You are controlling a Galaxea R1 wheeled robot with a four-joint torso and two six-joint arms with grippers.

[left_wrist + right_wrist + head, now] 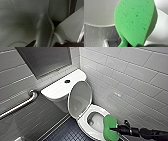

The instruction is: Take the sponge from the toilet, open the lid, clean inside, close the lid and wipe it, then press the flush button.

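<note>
The white toilet (60,88) stands in the corner, its tank against the back wall. The lid (79,98) is raised, leaning back toward the tank, so the oval bowl (93,119) lies open. The small dark flush button (67,81) sits on the tank top. My right arm reaches in from the right, and the right gripper (117,129) is shut on the bright green sponge (110,127). The sponge hangs upright over the bowl's near right rim. In the right wrist view the sponge (134,21) looms large before white ceramic (97,12). My left gripper is open.
A metal grab bar (21,105) runs along the left tiled wall. A dark panel (45,59) hangs above the tank. The right tiled wall (130,79) is close beside the bowl. Dark blue floor tiles (67,132) lie left of the bowl.
</note>
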